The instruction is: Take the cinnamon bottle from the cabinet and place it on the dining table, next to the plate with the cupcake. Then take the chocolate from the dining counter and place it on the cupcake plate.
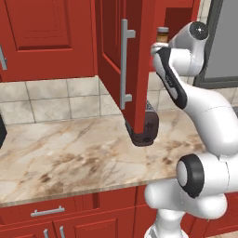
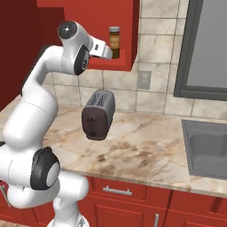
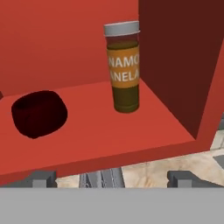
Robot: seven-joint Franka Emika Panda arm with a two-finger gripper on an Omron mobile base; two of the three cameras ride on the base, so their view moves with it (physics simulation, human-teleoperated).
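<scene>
Red cabinet (image 3: 65, 57) is open, cinnamon bottle (image 3: 124, 70) upright on its shelf, far right. Claw (image 3: 112, 178) wide, empty, just short. Reach step; next, push in around the bottle and close.

One cinnamon bottle (image 3: 123, 68), one dark bowl (image 3: 39, 113), one toaster (image 2: 98, 115), one sink (image 2: 207, 150), one open cabinet (image 3: 78, 48), one worktop (image 2: 142, 153).

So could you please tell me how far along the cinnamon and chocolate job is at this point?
Done: the cabinet door stands open. In hand: the gripper, jaws open and empty, faces the cinnamon bottle, which stands upright on the shelf, untouched. Left: grasping the bottle, carrying it to the dining table, then the whole chocolate step.
</scene>
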